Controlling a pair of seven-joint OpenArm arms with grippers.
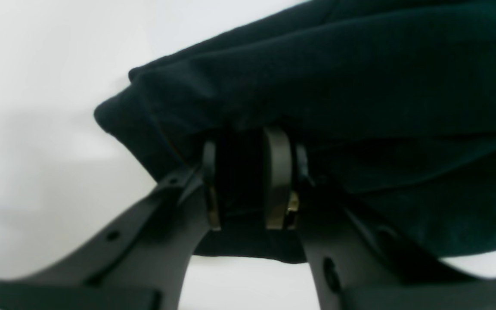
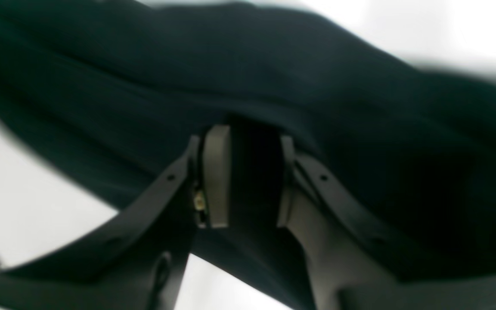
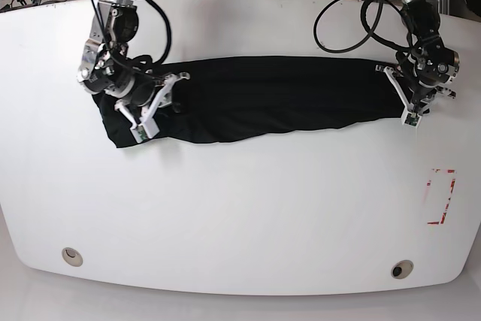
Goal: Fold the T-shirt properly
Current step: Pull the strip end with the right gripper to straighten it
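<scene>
Base overhead; both wrists close on T-shirt (image 3: 278, 99)

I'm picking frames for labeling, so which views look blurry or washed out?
Right wrist view: soft all over, T-shirt smeared. Left wrist view: slightly sharper, table blown out white. Base view: sharp, evenly lit.

Your right wrist view is blurred; the plain black soft cloth T-shirt (image 2: 274, 77) runs off its edges. In the base view, arms hide both T-shirt ends; sleeves unreadable.
</scene>
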